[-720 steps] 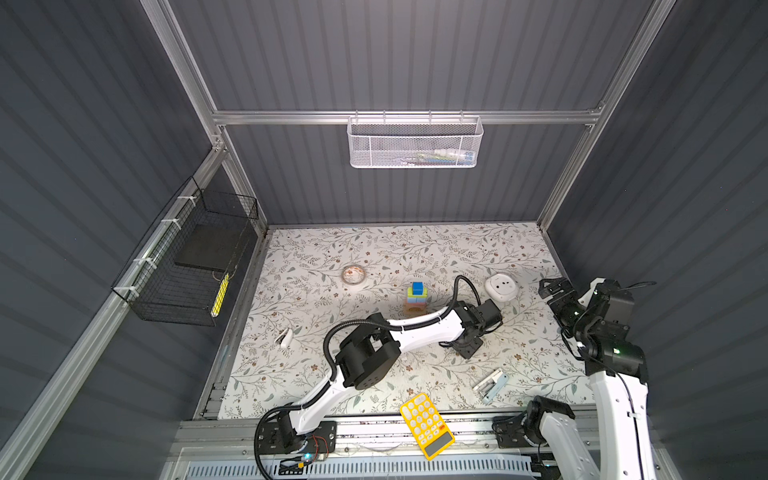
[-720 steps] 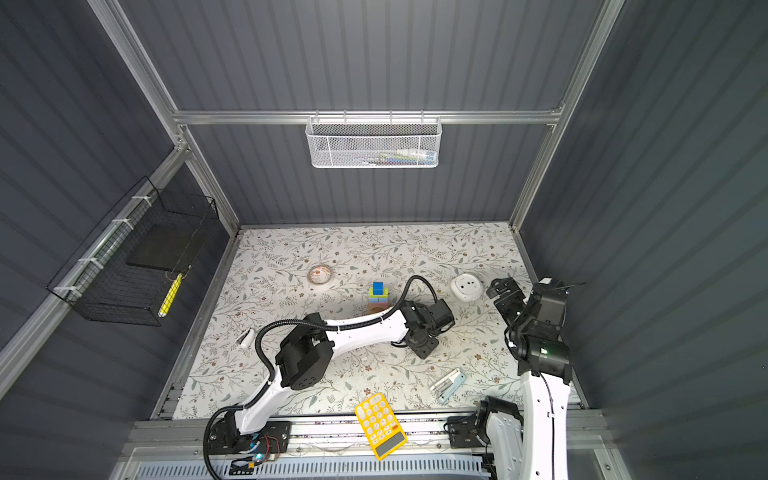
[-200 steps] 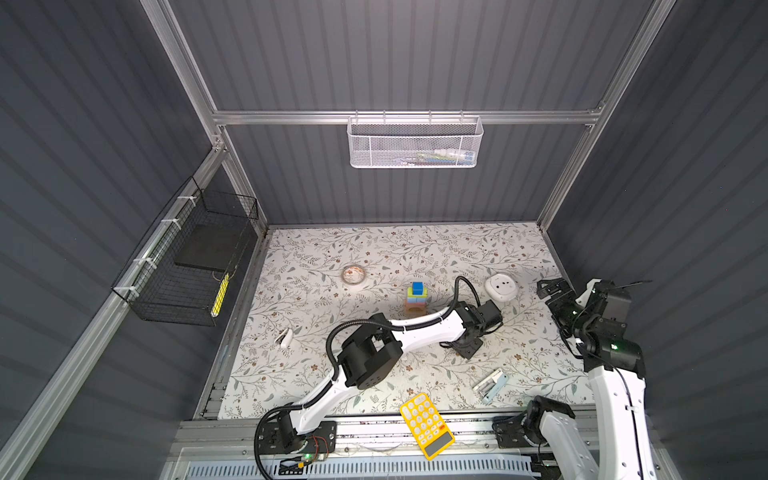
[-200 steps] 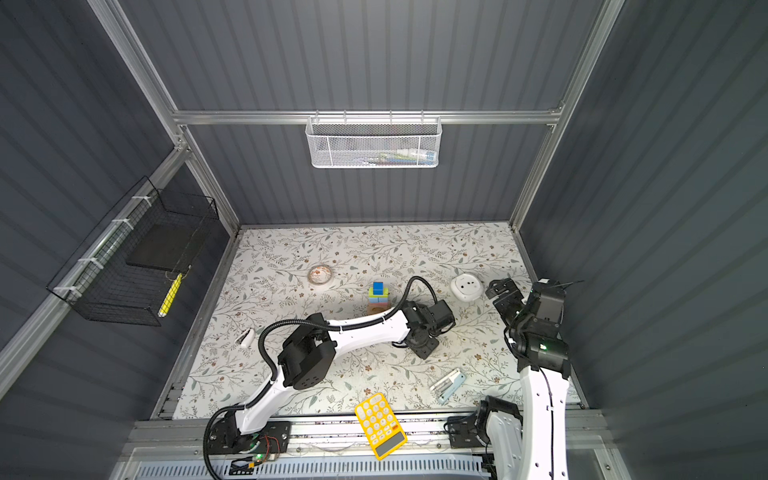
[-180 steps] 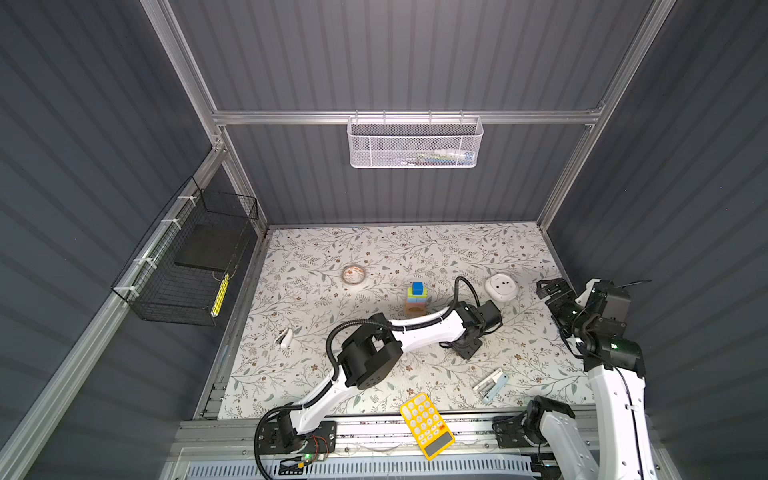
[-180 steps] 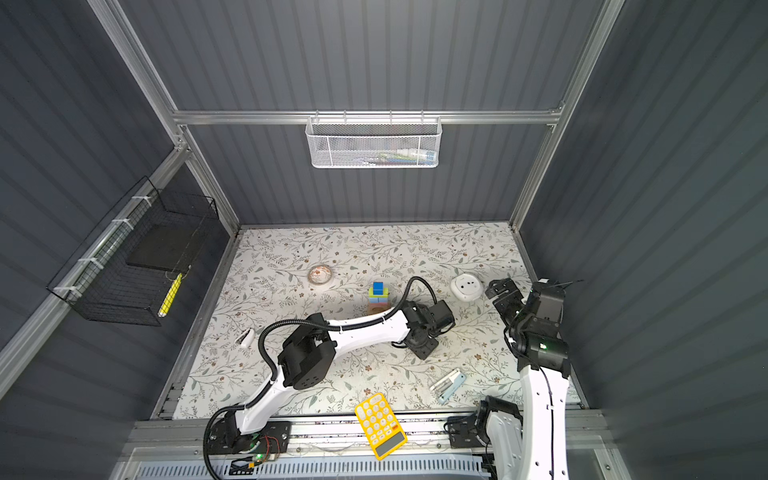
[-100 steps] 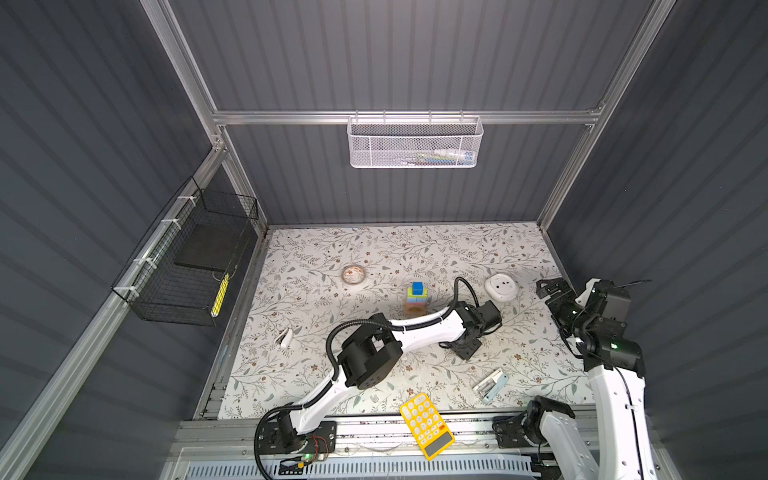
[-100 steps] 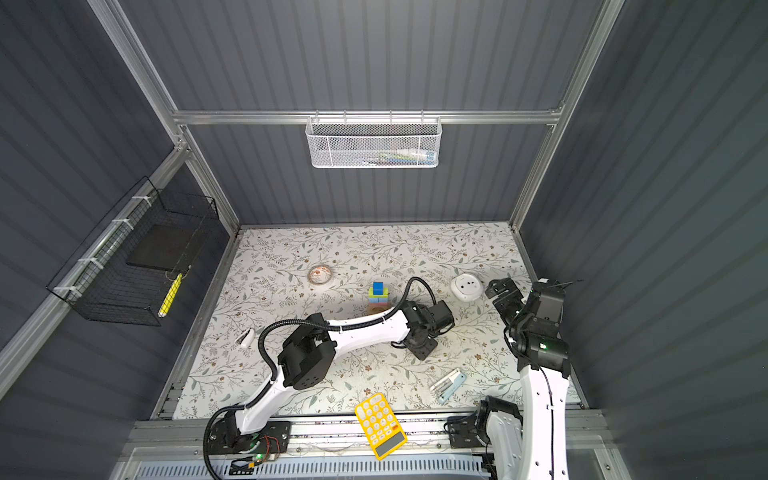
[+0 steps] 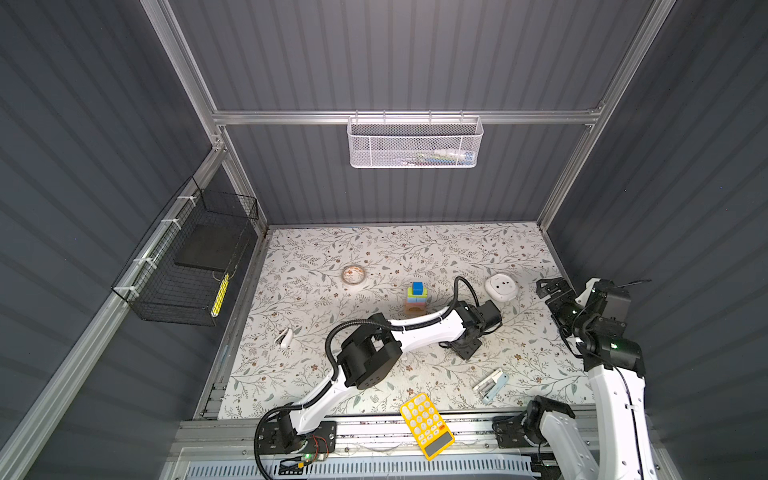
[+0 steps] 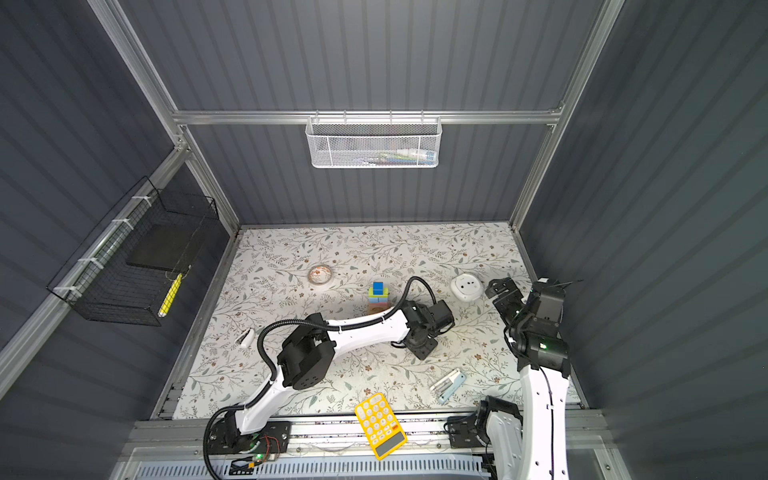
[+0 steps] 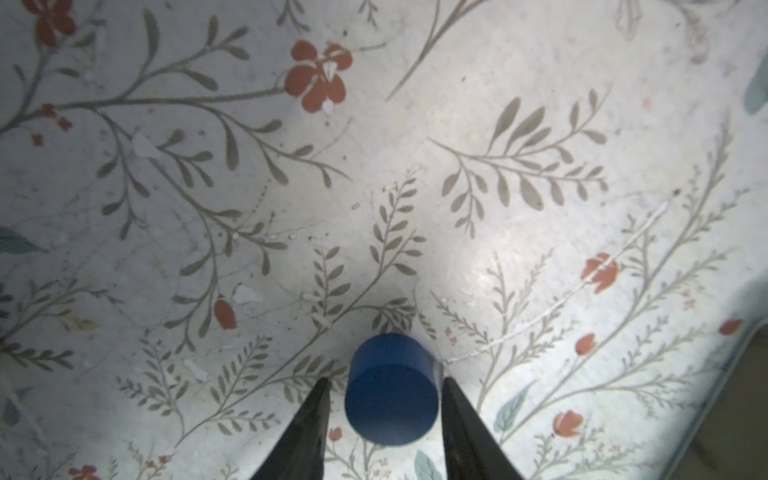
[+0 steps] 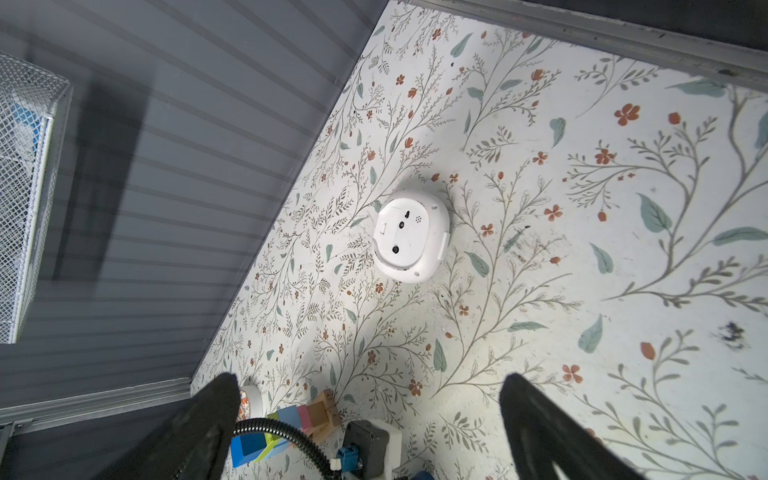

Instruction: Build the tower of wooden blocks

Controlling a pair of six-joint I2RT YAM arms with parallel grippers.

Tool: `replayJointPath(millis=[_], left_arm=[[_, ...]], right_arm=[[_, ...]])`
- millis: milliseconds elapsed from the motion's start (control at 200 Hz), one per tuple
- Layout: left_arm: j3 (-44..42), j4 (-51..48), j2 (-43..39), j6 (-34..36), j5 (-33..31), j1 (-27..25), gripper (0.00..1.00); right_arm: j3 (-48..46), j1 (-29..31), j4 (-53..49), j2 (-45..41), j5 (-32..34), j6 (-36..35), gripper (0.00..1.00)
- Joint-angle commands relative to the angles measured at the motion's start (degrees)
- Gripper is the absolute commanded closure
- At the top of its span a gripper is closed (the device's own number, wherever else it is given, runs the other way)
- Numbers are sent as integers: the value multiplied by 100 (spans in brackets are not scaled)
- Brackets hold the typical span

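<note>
Left gripper [image 11: 385,380] is low over the floral tabletop [image 11: 540,124], jaws parted and straddling the dark-blue cylinder [image 11: 390,395]. A sliver of tabletop shows on each side, so nothing is gripped. The cylinder sits right of the tabletop's middle, toward the front edge, and is hidden under the gripper in both top views (it seems to stand on a flat end). The tower [image 9: 417,297] stands near the tabletop's middle, with the dark-blue cube [image 9: 417,287] topmost. Right gripper [image 12: 370,386] is spread wide and empty, near the right edge.

Risks:
- The cylinder lies nearer one finger, so closing may shove or tip it, and its curved wall may roll out of flat pads.
- The left forearm [image 9: 415,334] and cable loop [image 9: 456,286] pass just beside the tower, so a careless lift could topple it.
- The cube's top is small, so an off-centre set-down would likely fall.
</note>
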Motion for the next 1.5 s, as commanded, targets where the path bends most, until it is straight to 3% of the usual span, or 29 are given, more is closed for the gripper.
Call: replayJointPath(millis=[0,950,1496], left_arm=[[157,-120,-334,-61,10,-46,56],[167,-88,-184,-65,165,-45,60],[209,-122,-239,-65,182,-46,69]], right_arm=[[-57,-30,80,4,-44,25,1],[-75,-45,58,-2,-38,29,1],[-68,-59,53,4,-42,11,1]])
